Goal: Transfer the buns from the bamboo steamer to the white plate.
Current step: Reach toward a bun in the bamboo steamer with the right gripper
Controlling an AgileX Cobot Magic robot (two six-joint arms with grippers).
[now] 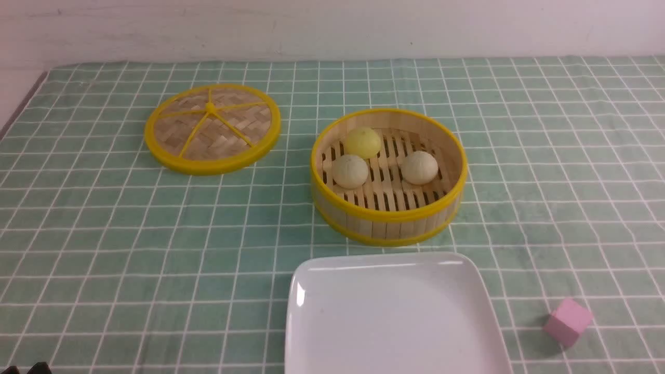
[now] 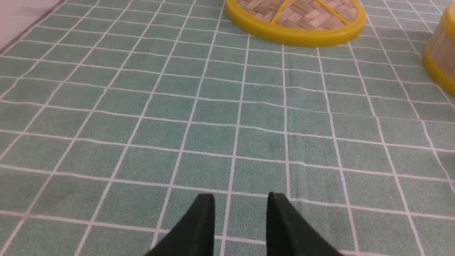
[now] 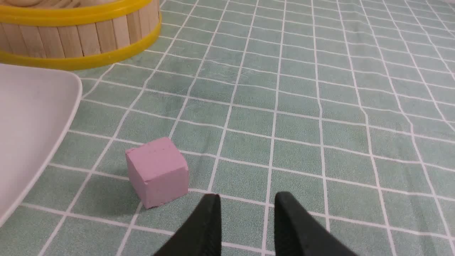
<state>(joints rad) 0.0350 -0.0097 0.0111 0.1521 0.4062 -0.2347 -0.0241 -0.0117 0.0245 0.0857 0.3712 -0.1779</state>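
Three buns (image 1: 350, 171) sit in the bamboo steamer (image 1: 387, 217), white plate (image 1: 395, 322) close by. Likely light, soft: pinch gently across the sides. Left gripper (image 2: 241, 213) and right gripper (image 3: 247, 213) slightly parted, empty.

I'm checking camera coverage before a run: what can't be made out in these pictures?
Plate: near side cut off by the front view's bottom edge.
Steamer floor nearest the camera: hidden by its own wall, front view.
Buns: not made out in either wrist view; each picture's edge cuts off the steamer.
Lid: far part cut off by the left wrist view's edge.
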